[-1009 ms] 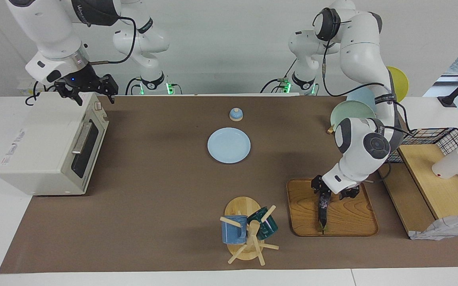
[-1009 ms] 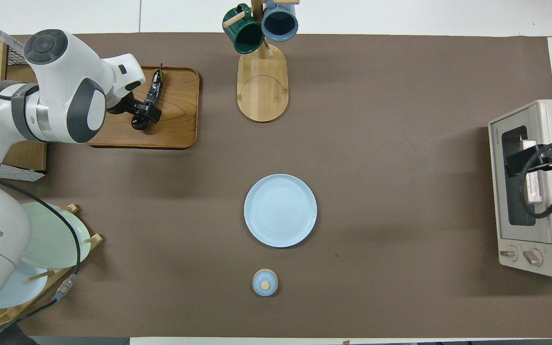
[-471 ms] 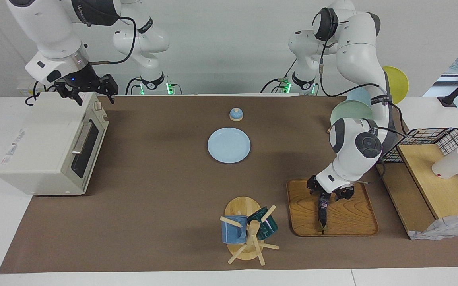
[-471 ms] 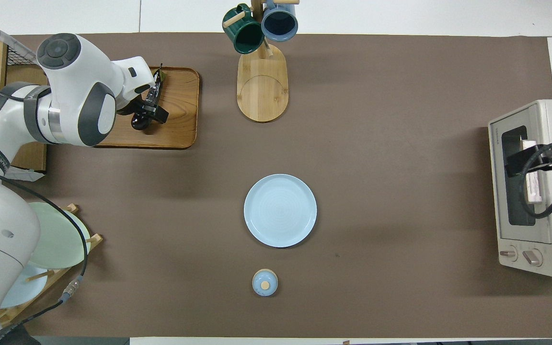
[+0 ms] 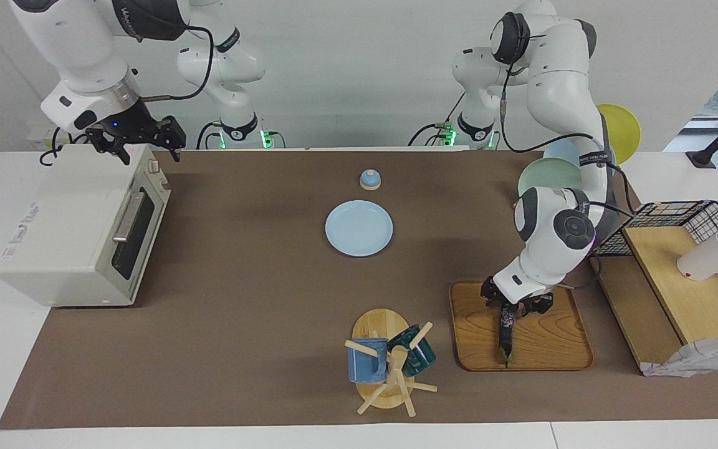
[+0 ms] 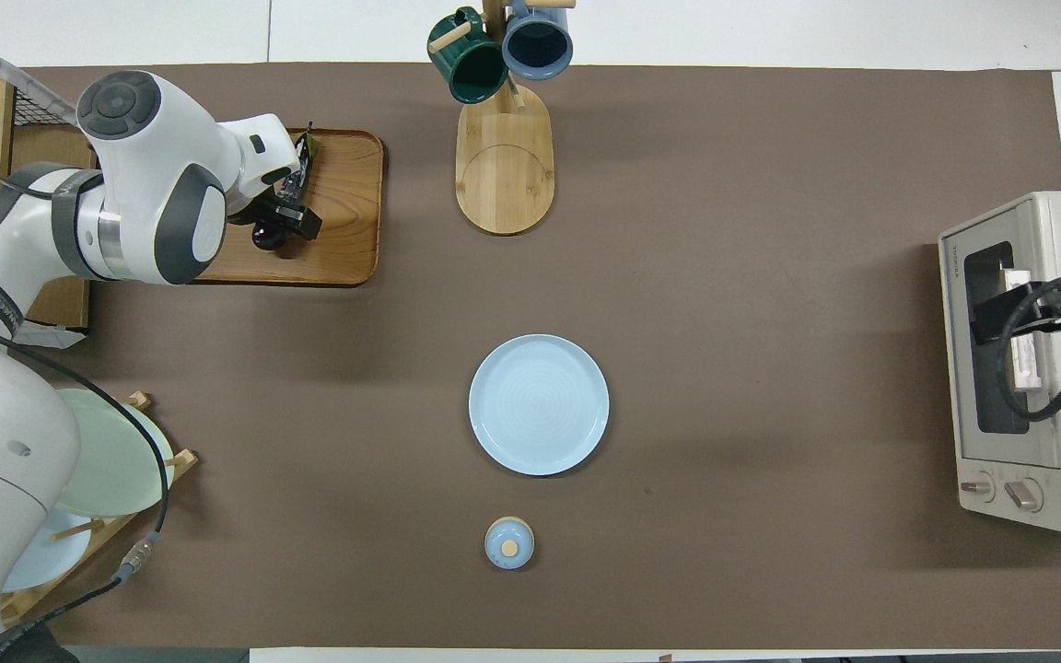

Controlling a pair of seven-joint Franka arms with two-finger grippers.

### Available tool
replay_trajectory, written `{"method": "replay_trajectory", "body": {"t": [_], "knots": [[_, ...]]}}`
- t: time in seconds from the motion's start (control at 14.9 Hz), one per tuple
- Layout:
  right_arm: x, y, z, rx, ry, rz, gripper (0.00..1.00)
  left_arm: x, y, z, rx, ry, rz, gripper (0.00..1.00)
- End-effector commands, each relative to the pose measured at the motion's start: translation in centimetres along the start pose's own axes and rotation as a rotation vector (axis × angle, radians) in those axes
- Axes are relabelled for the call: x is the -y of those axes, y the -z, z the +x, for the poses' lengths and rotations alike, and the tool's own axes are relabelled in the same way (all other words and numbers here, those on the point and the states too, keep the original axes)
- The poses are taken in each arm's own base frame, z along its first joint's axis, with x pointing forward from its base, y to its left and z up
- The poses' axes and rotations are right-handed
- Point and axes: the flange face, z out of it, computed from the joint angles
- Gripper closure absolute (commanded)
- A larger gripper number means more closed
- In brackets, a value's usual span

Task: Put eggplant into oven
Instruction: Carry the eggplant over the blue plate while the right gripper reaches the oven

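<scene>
Brown mat over a white table, robots at one long edge. Oven (image 5: 78, 231) sits at the right arm's end, glass door shut, handle bar across it. Eggplant (image 5: 506, 330) lies at the left arm's end, on a wooden tray (image 5: 552, 349).

Eggplant's long axis runs away from the robots: blunt dark end nearest them, greenish stem tip at the tray's edge farthest from them.

Left gripper (image 5: 508, 310) is down on the blunt end, fingers set either side of it across the axis. Whether they have closed on it or only bracket it, I cannot tell. The wrist housing covers much of the contact from above, and the black fingers merge with the dark skin.

Right gripper (image 5: 138, 140) hangs over the middle of the oven's door side, waiting. Fingers look spread, holding nothing.

My reading: the left arm is the only one placed for the pick, and the carry crosses the whole table to a door not yet opened. A grip at one end of a long body may let the stem end droop.

Oven interior cannot be seen through the glass.
</scene>
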Motion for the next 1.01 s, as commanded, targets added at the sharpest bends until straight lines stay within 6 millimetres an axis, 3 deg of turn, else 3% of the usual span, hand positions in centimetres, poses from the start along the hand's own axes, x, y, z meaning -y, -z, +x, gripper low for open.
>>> {"method": "replay_trajectory", "body": {"t": [0.0,0.07,0.13,0.2,0.34,0.47,0.67,0.81,0.94], "knots": [[0.3,-2.3,0.2,-0.067,0.057,0.021,0.62,0.0,0.0,-0.1,0.006,-0.019,0.022,0.90],[-0.2,-4.2,-0.5,-0.098,0.106,0.018,0.79,0.0,0.3,-0.1,0.013,-0.017,0.018,1.00],[-1.6,-5.4,-0.9,-0.124,0.141,0.014,0.97,0.0,0.7,0.0,0.018,-0.012,0.013,1.00],[-2.4,-6.0,-1.0,-0.142,0.158,0.010,1.00,-0.1,1.4,0.2,0.016,-0.009,0.010,1.00],[-2.7,-6.5,-1.0,-0.138,0.148,-0.013,1.00,-0.5,3.6,-0.1,0.013,0.023,-0.020,1.00],[-3.2,-8.5,-0.8,-0.145,0.088,-0.089,1.00,-1.4,7.8,-1.2,0.011,0.080,-0.047,1.00],[-4.6,-9.9,-0.7,-0.124,0.050,-0.131,1.00,-5.7,13.1,-2.6,0.049,0.177,-0.057,1.00],[-6.1,-10.9,-0.6,-0.121,-0.007,-0.153,1.00,-9.1,15.4,-3.9,0.060,0.213,-0.070,1.00],[-6.4,-11.7,-0.5,-0.123,-0.032,-0.155,1.00,-13.1,16.7,-5.8,0.072,0.238,-0.070,1.00]]}}
